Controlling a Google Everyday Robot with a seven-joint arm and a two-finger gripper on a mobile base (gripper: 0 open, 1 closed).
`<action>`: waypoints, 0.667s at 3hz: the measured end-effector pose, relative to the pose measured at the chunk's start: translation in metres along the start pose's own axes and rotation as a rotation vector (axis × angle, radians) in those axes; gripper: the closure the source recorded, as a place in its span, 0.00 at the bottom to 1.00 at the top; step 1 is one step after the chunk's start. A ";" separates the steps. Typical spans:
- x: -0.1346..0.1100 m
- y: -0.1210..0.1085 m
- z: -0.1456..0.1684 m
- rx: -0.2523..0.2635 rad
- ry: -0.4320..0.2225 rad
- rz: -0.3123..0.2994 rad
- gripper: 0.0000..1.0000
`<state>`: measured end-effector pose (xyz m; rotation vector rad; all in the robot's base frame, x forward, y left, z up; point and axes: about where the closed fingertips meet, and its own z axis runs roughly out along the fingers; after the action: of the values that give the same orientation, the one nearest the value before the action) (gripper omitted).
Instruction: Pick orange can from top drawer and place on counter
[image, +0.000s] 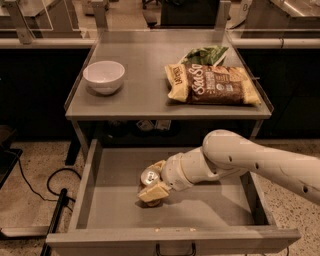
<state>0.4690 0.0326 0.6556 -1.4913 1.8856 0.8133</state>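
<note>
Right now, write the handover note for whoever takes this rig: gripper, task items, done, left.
Gripper: low inside the top drawer, right at the orange can; grip not confirmed.
Orange can: in the drawer, left of its centre.
Counter: white bowl on the left, chip bag on the right, with bare surface between them.
Done: the drawer is open and the gripper is at the can.
Left: secure the can, lift it out, set it on the counter.

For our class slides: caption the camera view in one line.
Gripper at the orange can in the open top drawer; bowl and snack bags on the counter.
</note>
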 end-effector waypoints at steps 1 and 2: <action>0.000 0.000 0.000 0.000 0.000 0.000 0.76; -0.010 -0.001 -0.008 -0.003 0.006 0.025 0.98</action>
<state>0.4708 0.0323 0.6684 -1.4756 1.9119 0.8247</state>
